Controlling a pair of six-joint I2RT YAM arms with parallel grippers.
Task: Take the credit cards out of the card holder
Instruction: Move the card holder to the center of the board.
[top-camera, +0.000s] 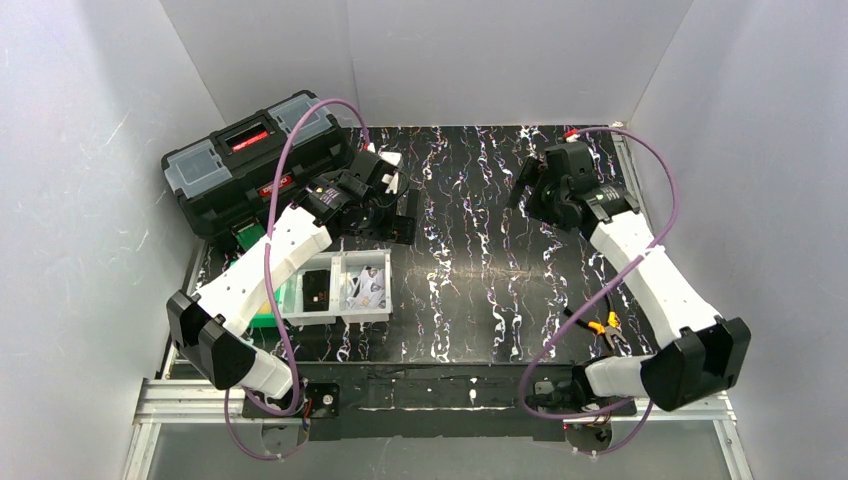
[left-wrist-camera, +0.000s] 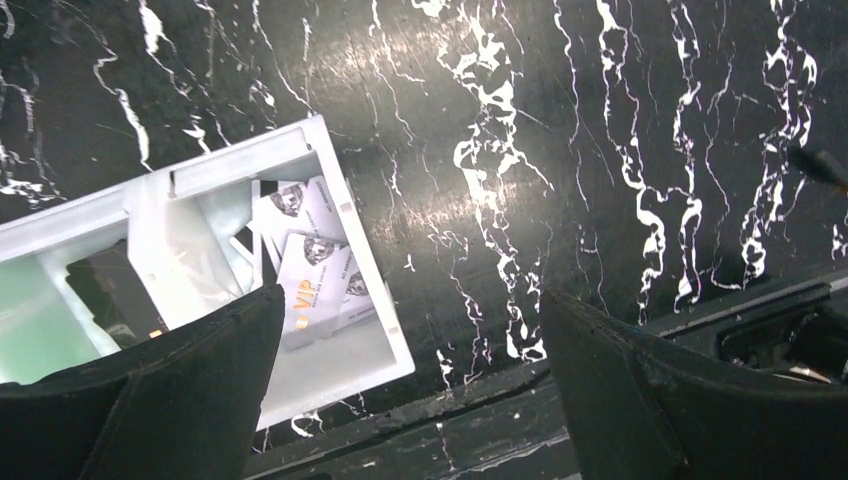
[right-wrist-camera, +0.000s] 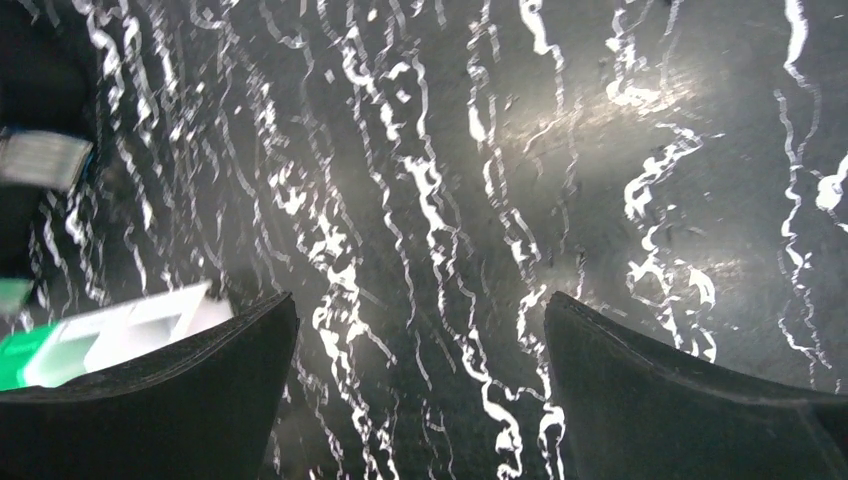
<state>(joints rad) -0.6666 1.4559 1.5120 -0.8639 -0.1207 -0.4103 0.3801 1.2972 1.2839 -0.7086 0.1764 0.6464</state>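
Fingers (left-wrist-camera: 150, 400) of both arms (top-camera: 270, 255) hang spread above table (top-camera: 470, 290).

Two arms (top-camera: 268, 258), one toolbox (top-camera: 250, 165), one tray (top-camera: 340, 318), one card holder (top-camera: 318, 285), one pliers (top-camera: 606, 327).

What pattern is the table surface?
The table is black with white marble-like veins, clearest in the right wrist view.

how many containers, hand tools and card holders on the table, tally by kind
containers: 2 (toolbox, white tray)
hand tools: 1 (pliers)
card holder: 1, lying in the white tray
total: 4
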